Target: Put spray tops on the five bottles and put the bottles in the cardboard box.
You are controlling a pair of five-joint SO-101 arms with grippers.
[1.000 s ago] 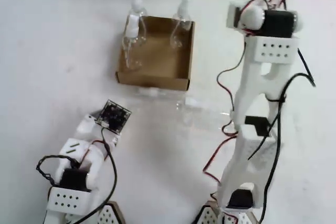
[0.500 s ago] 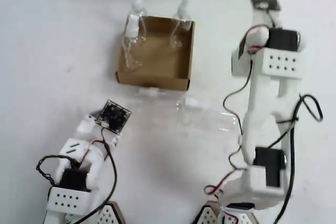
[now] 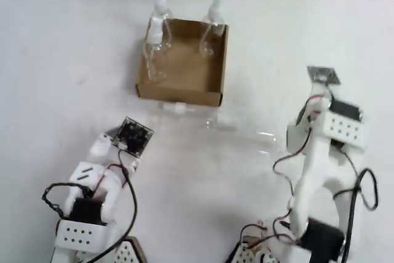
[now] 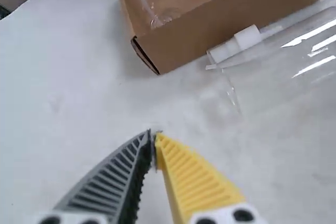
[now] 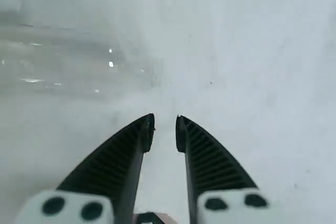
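Left side first: my left arm [image 3: 92, 183] sits low over the white tabletop [image 3: 61, 60], its grey and yellow jaws pressed together on nothing. Just beyond them is the brown cardboard box [image 3: 184, 93], and I count three upright clear plastic bottles with white spray tops [image 3: 154, 32] standing in it. Just in front of the box's near wall, a clear bottle with a white top [image 4: 247, 38] lies on its side. Another clear bottle [image 3: 252, 137] lies further right; I can't make out whether it has a top. My right arm [image 3: 320, 152] is near it, black jaws parted by a narrow gap, empty.
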